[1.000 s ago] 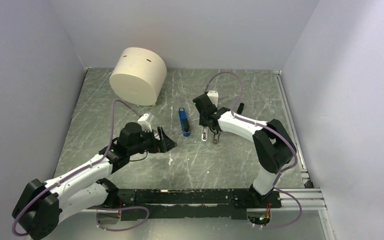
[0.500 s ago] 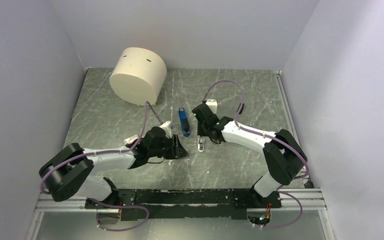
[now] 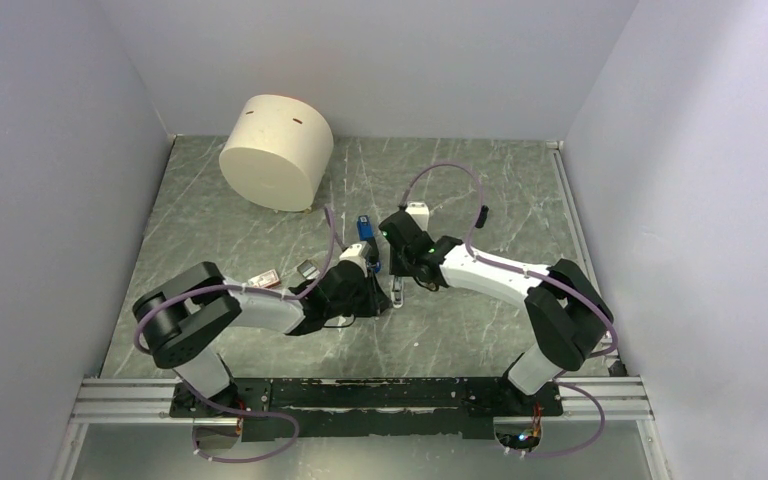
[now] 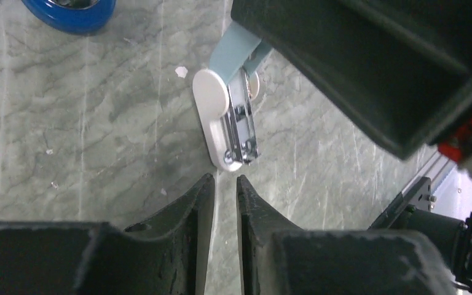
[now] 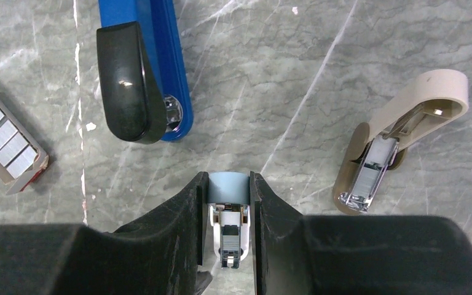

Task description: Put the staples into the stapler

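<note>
Right gripper [image 5: 228, 178] is clamped on a small pale-blue stapler [image 5: 227, 189], which is hinged open. Left gripper [image 4: 225, 180] is nearly closed: thin slit, nothing in it, tips just short of that stapler's white base. Blue stapler [image 5: 141, 74] lies free on the table [image 5: 270, 67], staples [image 5: 3, 144] boxed near it.

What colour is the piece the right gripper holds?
Pale blue capsule-shaped piece, clearest in right wrist view.

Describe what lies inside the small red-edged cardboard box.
Silver-grey ribbed staple strips lie side by side in the box. Its left end is outside the picture; what lies beneath the strips is covered.
</note>
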### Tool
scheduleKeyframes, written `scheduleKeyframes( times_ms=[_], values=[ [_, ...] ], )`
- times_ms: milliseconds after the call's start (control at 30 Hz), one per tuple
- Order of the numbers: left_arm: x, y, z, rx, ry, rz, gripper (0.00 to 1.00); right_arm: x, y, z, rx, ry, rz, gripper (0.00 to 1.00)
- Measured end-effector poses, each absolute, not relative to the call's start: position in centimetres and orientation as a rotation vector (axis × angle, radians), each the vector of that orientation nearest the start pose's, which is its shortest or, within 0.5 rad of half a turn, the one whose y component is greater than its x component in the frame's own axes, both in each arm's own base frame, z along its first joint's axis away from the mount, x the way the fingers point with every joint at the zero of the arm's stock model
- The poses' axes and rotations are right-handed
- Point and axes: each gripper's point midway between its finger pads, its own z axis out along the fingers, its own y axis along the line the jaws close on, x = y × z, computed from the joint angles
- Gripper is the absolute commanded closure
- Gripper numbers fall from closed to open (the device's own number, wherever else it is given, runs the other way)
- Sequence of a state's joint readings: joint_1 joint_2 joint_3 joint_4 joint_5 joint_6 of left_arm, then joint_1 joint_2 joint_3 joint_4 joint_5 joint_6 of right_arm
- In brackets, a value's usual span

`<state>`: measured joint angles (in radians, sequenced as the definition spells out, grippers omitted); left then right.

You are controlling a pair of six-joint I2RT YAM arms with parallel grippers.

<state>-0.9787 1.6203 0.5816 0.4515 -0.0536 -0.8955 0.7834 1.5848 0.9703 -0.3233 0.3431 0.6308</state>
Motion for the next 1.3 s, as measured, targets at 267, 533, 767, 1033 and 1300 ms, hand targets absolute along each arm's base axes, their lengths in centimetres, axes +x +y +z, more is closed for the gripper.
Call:
scheduleKeyframes(
  times_ms=[267, 533, 767, 1033, 1300],
  values=[
    [21.5, -35.3, 2.1, 0.036, 2.338, -0.926, 0.84, 28.8, 24.7, 6.6, -0.071, 2.445, 0.211, 0.77],
    [21.7, -35.8, 2.0, 0.02, 2.324, -0.934, 0.88, 28.8, 24.6, 6.5, -0.074, 2.444, 0.197, 0.77],
    [21.7, -36.0, 1.9, -0.019, 2.329, -0.952, 0.89, 28.5, 24.7, 6.4, -0.085, 2.442, 0.183, 0.77],
    [21.7, -35.9, 1.8, -0.062, 2.336, -0.96, 0.88, 27.4, 24.7, 6.5, -0.096, 2.425, 0.173, 0.77],
    [21.7, -35.9, 1.8, -0.074, 2.339, -0.96, 0.88, 26.4, 24.6, 6.6, -0.09, 2.425, 0.173, 0.78]
  ],
)
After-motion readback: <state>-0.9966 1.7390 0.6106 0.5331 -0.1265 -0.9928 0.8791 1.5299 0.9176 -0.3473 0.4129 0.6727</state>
